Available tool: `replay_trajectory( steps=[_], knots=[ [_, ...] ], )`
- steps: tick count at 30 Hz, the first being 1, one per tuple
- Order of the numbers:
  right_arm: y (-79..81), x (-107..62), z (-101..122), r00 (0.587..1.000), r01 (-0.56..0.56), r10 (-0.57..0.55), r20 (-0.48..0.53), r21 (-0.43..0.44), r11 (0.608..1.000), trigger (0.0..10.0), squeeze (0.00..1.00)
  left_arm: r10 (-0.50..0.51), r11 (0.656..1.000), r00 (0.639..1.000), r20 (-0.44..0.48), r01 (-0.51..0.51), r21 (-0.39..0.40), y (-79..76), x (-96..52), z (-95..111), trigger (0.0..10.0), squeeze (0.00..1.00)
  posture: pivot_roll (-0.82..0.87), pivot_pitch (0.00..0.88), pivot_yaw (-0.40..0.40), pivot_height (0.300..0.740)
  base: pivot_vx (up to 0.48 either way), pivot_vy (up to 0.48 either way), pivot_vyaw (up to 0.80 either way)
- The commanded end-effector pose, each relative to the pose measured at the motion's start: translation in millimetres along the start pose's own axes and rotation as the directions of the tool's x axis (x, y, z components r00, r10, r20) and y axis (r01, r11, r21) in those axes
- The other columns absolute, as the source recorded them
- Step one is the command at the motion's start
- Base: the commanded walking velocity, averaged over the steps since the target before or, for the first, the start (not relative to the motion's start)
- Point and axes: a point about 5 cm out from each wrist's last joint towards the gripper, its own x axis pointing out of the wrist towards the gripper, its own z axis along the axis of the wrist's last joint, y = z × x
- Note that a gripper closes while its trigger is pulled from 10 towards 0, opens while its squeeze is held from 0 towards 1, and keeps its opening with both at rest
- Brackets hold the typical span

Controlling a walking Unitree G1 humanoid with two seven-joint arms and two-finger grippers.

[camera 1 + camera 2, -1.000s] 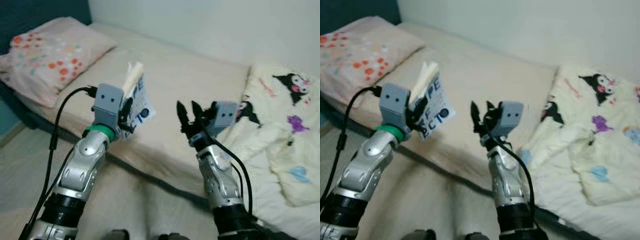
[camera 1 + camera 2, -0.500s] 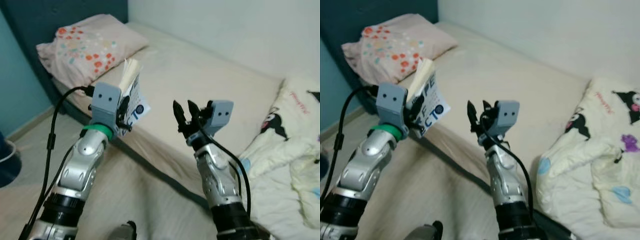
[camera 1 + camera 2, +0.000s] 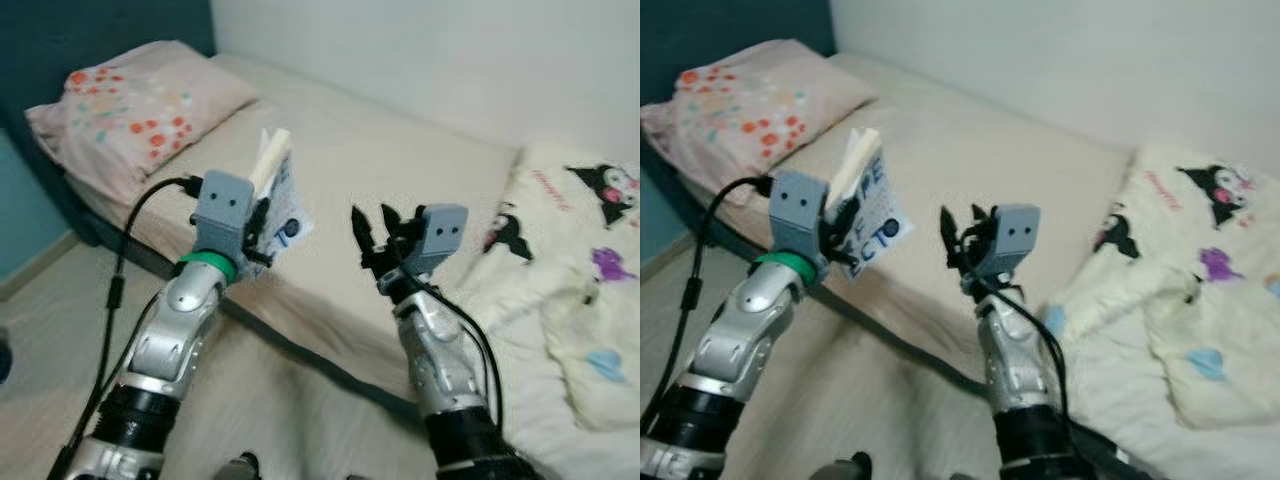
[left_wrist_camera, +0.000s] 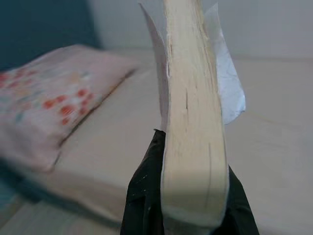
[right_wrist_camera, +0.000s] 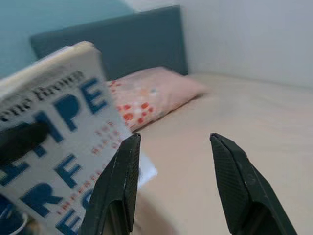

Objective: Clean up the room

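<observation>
A paperback book with a white cover and blue lettering is held upright in the air before the bed. My left gripper is shut on its lower edge. In the left wrist view the cream page block stands between the black fingers. To the book's right my right gripper is raised at the same height, open, nothing between its fingers. Its wrist view looks past the fingers at the book cover.
A bed with a beige sheet runs across in front of me. A pink floral pillow lies at its left end against a dark teal headboard. A crumpled cartoon-print blanket covers the right. Pale floor lies below.
The camera has swung back right, so the pillow sits further left and more blanket shows. Both arms hold the same pose, the book still in the left gripper.
</observation>
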Motion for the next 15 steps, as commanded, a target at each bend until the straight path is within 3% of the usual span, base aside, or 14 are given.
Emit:
replay_trajectory(
  steps=[1, 15],
  knots=[
    [-2.2, -0.8, -1.2, 1.000, 0.006, -0.006, -0.006, -0.007, 1.000, 10.0, 0.00, -0.004, 1.000, 1.000, 0.023, 0.003, 0.015, -1.1, 1.0, 4.1, 10.0, 0.00, 0.06, 0.048, 0.015, 0.740, 0.480, 0.000, 0.79],
    [-2.1, -1.1, -2.0, 1.000, 0.002, -0.002, -0.009, -0.008, 1.000, 10.0, 0.00, 0.030, 0.999, 0.999, 0.018, -0.030, 0.018, 2.3, 2.6, 3.6, 10.0, 0.00, 0.06, 0.053, 0.014, 0.740, 0.480, 0.000, 0.78]
  ],
)
